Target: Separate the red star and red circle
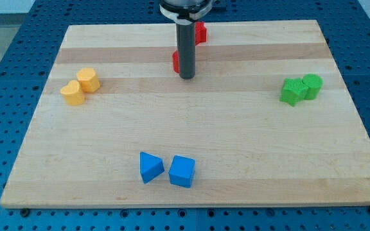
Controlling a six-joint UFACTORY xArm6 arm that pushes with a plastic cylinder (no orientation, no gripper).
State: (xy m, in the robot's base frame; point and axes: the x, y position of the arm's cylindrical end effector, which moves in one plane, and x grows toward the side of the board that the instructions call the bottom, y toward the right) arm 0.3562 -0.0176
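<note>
Up top centre, my tip [186,77] touches one red block [176,61] (shape hidden); another red block [200,32] sits behind; no jaws here.

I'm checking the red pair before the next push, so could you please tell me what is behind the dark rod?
Two red blocks sit behind the rod: one shows at its left side just above my tip, the other at the view's top. The rod covers most of the near one, so its shape cannot be told.
</note>
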